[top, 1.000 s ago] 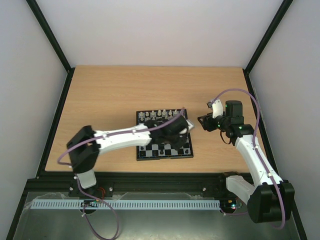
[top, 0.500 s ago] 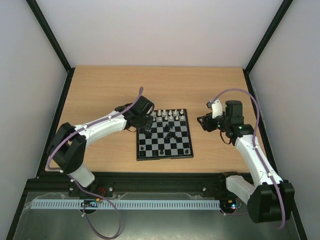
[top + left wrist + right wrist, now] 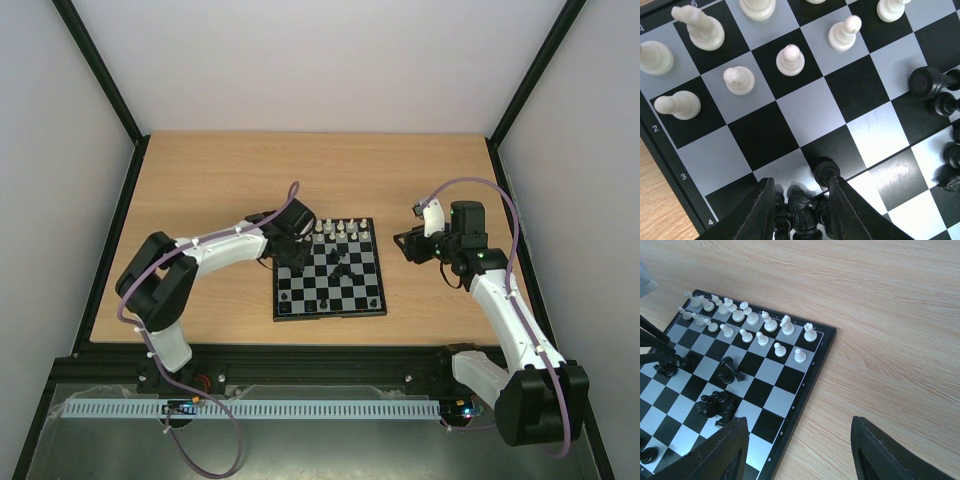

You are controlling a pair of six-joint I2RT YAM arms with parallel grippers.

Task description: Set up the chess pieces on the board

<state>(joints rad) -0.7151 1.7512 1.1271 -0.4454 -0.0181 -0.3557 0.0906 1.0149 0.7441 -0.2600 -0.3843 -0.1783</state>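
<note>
Your left fingers (image 3: pixel 762 215) straddle a tight knot of black chess pieces (image 3: pixel 802 210) by the left edge of the board (image 3: pixel 330 314), but whether they are clamped on them cannot be told. Your right fingers (image 3: pixel 727 450) hang released with nothing between them, over the tabletop (image 3: pixel 200 180) just past the board's right edge. The board lies near the middle of the tabletop, a little toward the near side, with white chess pieces (image 3: pixel 747 320) ranked along its far edge.

Tabletop (image 3: pixel 210 180) far/left of board (image 3: pixel 330 316): free approach. White pieces (image 3: pixel 335 229) packed along far edge; black pieces (image 3: pixel 341 266) clumped mid-board, obstacles. Empty squares btwn them passable. Left gripper (image 3: pixel 291 262) occupies board's far-left part.
</note>
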